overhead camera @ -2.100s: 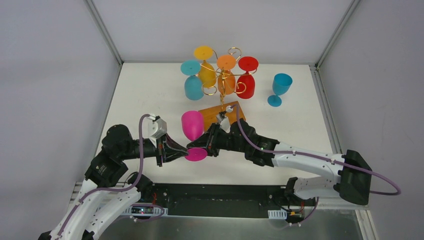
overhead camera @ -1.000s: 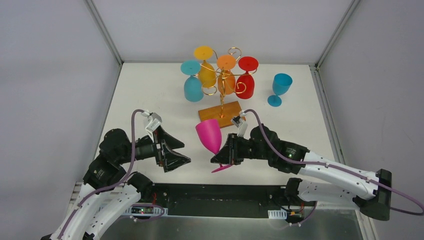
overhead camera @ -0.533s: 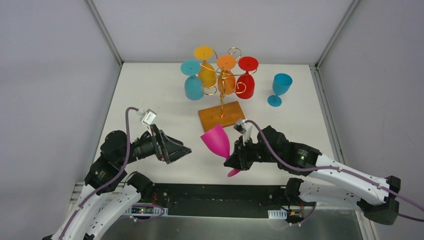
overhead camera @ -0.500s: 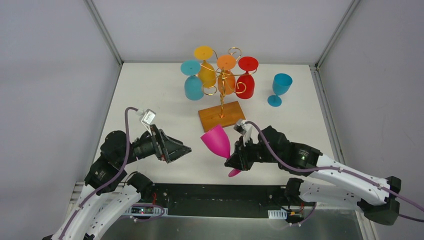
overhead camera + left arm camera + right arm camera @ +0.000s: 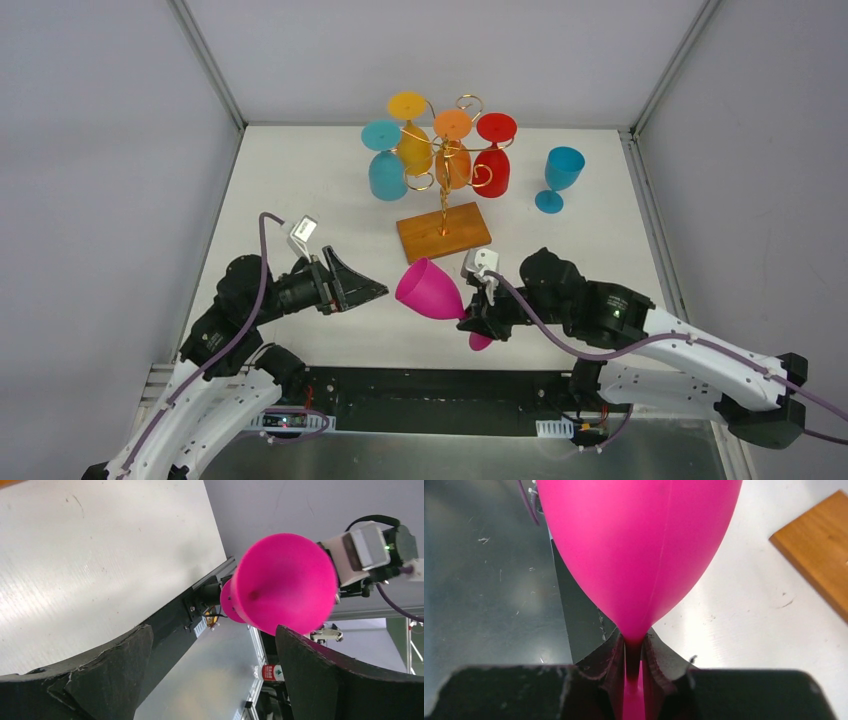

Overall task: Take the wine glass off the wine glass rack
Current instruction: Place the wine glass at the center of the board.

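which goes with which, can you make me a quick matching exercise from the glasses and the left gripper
1 pink glass
2 red glass
3 far-right blue glass
4 left gripper

a hanging upside down on the rack
b open, holding nothing
c held by its stem in the right gripper
d standing upright on the table

Pairs: 1-c, 2-a, 3-d, 4-b

A blue wine glass [image 5: 564,168] stands upright on the white surface [image 5: 300,190], near its far right corner. Grey walls [image 5: 100,150] enclose the surface on three sides.
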Tool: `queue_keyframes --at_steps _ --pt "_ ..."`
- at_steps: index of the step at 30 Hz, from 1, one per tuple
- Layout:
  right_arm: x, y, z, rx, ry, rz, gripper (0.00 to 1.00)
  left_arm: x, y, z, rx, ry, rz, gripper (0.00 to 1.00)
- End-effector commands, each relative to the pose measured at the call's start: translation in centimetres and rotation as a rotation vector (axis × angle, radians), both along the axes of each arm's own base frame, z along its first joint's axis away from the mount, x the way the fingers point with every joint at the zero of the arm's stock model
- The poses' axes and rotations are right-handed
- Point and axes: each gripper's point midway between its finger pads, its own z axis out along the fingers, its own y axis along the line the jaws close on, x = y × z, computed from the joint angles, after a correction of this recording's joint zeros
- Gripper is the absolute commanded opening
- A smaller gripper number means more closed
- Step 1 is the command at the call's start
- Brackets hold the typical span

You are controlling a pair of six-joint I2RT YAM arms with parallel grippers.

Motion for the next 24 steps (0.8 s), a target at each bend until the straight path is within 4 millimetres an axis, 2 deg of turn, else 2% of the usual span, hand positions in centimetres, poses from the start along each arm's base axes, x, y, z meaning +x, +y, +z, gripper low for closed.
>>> queue_keyframes --at_steps 1,14,19,24 --pt "-0.1 0.8 3.0 0.028 -0.14 0.124 0.0 -0.4 -0.7 0.3 -0.042 0.048 -0.036 0.96" --pt "-0.4 2.1 3.6 -0.018 -0.21 0.229 0.0 -1.0 -0.9 0.1 -0.048 0.068 -0.068 0.93" --pt "-0.3 3.1 4.0 -0.005 -0.227 0.243 0.0 -1.0 -0.9 -0.5 -0.046 0.083 -0.07 0.89" --pt "0.1 3.9 4.0 -0.009 -0.239 0.241 0.0 -1.2 -1.0 -0.8 -0.046 0.091 -0.082 0.8"
